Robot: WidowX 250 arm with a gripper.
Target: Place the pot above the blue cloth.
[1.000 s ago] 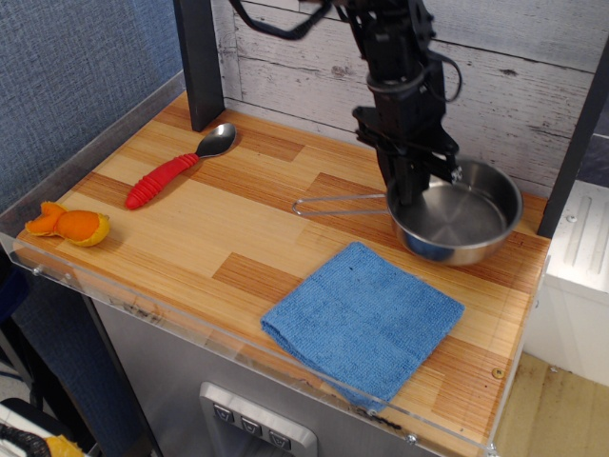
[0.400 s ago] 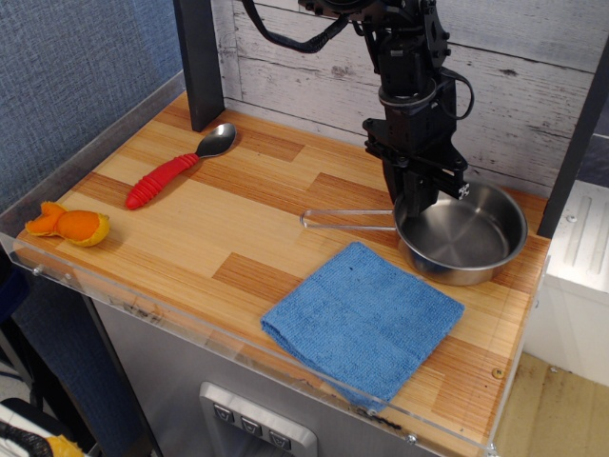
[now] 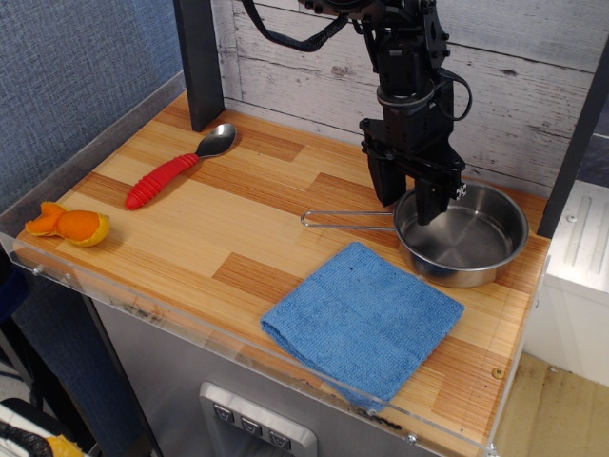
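Far left of the gripper lie a red-handled spoon and an orange toy. The pot sits just below the gripper, whose jaws stand apart astride its rim; the blue cloth lies beside, on the wooden table.

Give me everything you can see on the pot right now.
The pot is a small, shallow, round pan of shiny steel, empty, sitting upright and flat on the wooden table near its back right corner, just behind the blue cloth. Its thin wire-loop handle points left, lying level above the wood. The gripper stands open astride the left rim, one finger inside, one outside; contact is unclear.
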